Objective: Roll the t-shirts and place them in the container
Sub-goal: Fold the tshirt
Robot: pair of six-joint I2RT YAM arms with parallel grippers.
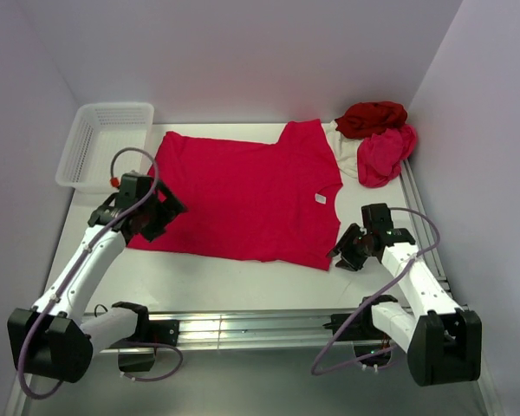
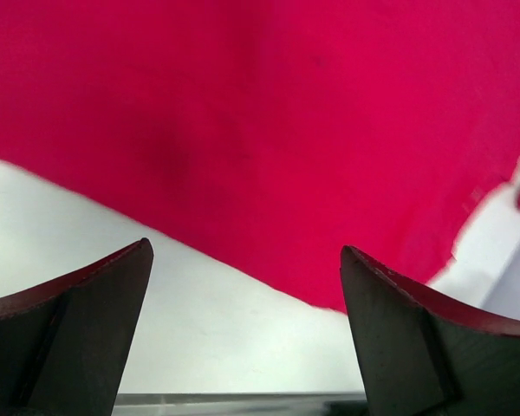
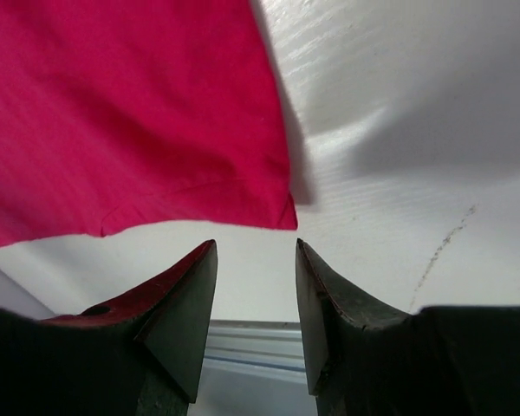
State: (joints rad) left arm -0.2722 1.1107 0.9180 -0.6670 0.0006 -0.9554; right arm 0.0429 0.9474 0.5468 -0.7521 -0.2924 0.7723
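While left claw [image 2: 246,249] and right claw [image 3: 256,244] gape empty, basket [image 1: 113,107] and crumpled shirts [image 1: 377,132] flank the crimson shirt [image 1: 243,191]

bare desk [image 1: 234,282] strip along the near edge, between the crimson t-shirt [image 1: 243,195] hem and the metal rail [image 1: 243,325], is open to pass. the shirt lies flat across the middle, nothing standing on it. mesh basket [image 1: 80,147] blocks the far left corner, just beside the shirt. heap of dark red shirt [image 1: 371,118], pink shirt [image 1: 386,154] and cream shirt [image 1: 345,149] blocks the far right corner, up against the crimson sleeve. walls [image 1: 35,104] close in left, right and back.
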